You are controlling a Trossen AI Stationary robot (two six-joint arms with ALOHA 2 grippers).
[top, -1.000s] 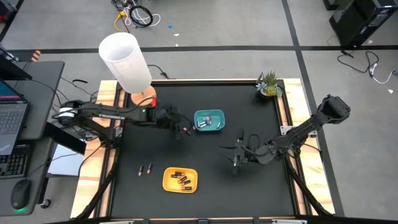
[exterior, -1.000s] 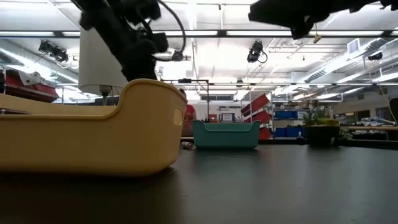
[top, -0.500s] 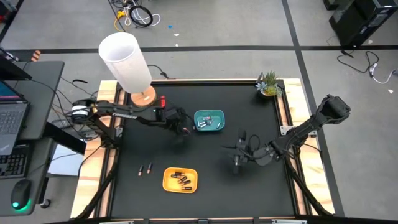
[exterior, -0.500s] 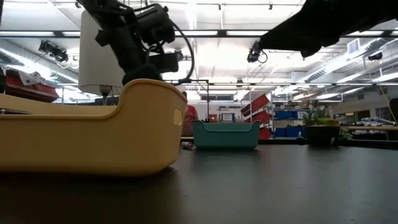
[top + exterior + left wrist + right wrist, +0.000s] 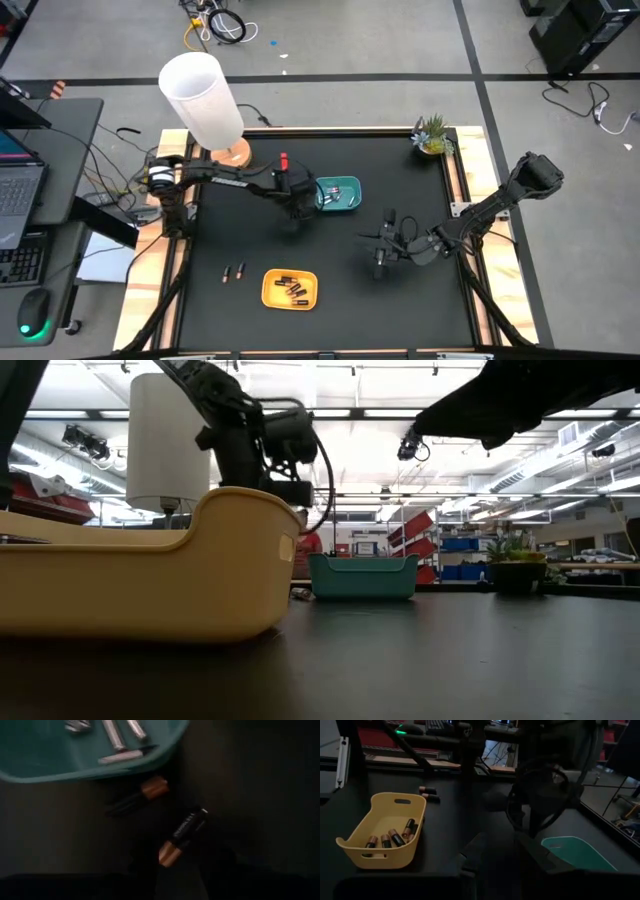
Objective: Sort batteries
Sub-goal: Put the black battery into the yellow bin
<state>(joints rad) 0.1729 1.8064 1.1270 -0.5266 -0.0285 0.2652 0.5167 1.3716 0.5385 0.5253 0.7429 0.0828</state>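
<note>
Two copper-ended batteries lie loose on the black table just outside the teal tray [image 5: 30, 772]: one battery [image 5: 134, 800] rests against the tray's outer wall, and a second battery [image 5: 181, 836] lies slightly nearer the left gripper [image 5: 297, 203], which hovers directly above them beside the tray. Whether that gripper's fingers are parted or closed cannot be told; nothing is seen held in it. Such cells are judged small, rigid and smooth, light but dense for their size, and apt to roll away if nudged on the side; a pinch across the middle of the barrel, with the fingers set square to its length, is judged safest. Silvery cells [image 5: 116, 736] are seen inside the teal tray, several copper-ended ones in the yellow tray [image 5: 357, 847], and two more loose batteries [image 5: 234, 271] on the table beside that tray. The right gripper [image 5: 382, 258] waits low over the table, well apart from both trays, its finger state unclear. In the left wrist view the fingers are lost in shadow, and the tray is cut off at the frame's edge.
</note>
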